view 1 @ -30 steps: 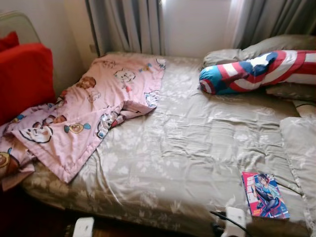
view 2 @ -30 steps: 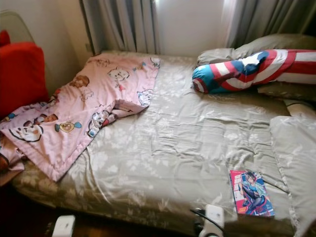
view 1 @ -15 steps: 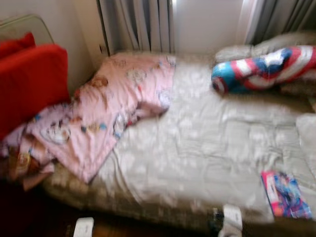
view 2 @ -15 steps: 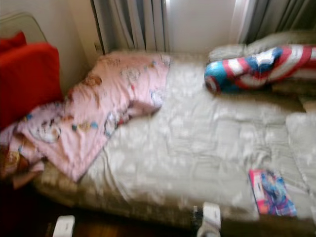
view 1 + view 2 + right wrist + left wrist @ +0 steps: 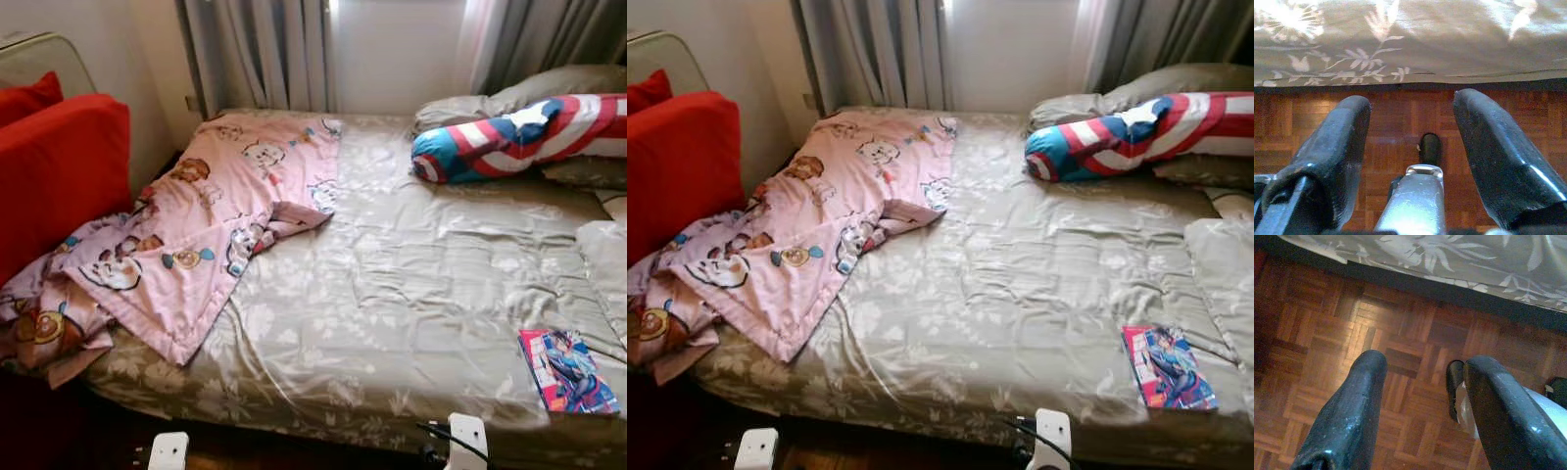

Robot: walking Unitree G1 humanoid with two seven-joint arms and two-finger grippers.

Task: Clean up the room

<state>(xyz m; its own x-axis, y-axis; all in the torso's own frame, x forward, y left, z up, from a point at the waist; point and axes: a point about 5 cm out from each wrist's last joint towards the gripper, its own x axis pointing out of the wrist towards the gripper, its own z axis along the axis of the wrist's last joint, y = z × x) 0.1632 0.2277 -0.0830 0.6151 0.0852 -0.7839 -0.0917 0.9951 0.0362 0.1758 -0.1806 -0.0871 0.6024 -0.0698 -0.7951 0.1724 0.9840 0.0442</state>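
Left tool (image 5: pixel 1420 396) hangs spread; pink blanket (image 5: pixel 196 225) lies crumpled.

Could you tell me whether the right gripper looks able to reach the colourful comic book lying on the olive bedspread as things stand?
Probably yes. The comic book lies flat near the bed's front edge on the robot's right, nothing on or before it. The right gripper hangs open, low over the wooden floor beside the bed, so it must rise first.

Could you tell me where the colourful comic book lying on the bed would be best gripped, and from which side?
Probably the near short edge of the flat, thin colourful comic book, approached from the foot of the grey floral bedspread; it lies close to that edge, so the right tool could slide under.
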